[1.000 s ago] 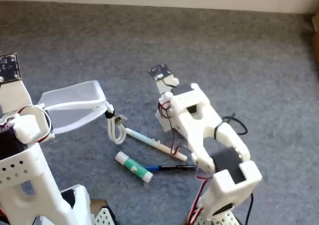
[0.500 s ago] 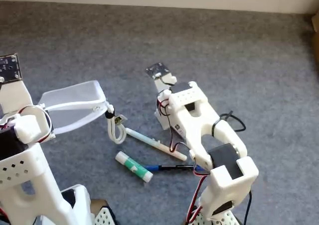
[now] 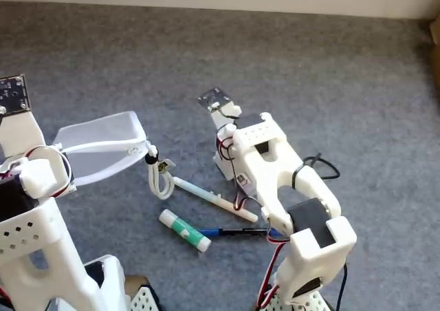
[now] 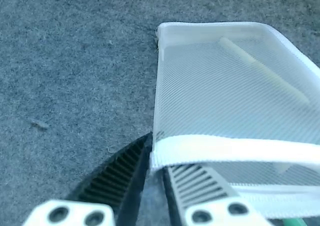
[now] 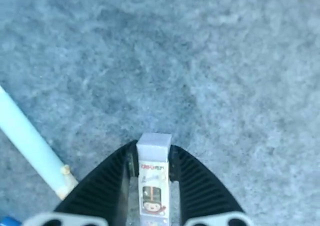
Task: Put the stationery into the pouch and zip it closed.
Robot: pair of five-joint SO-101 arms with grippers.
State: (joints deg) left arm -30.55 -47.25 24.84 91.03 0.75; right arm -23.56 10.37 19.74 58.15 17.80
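Note:
A white mesh pouch [image 3: 103, 146] is held up off the grey carpet, and my left gripper [image 4: 152, 153] is shut on its white zipper edge [image 4: 235, 148]. The mesh pouch [image 4: 225, 81] hangs open in front of it, with its zipper pull loop [image 3: 159, 178] dangling at the end. My right gripper [image 5: 152, 153] is shut on a small white eraser [image 5: 152, 181] with a printed sleeve, close above the carpet. Just beside it lies a pale blue pen [image 5: 30, 146]. That pale pen [image 3: 213, 198], a green-and-white glue stick [image 3: 184, 230] and a black-and-blue pen [image 3: 237, 232] lie between the arms.
Grey carpet [image 3: 330, 70] covers the whole work area, with open room at the back and right. The right arm's body [image 3: 275, 173] and its cables [image 3: 320, 168] stand over the ends of the pens. A pale wall edge runs along the back.
The right arm's wrist has shifted slightly to the left with the eraser held. The left arm and pouch have stayed still.

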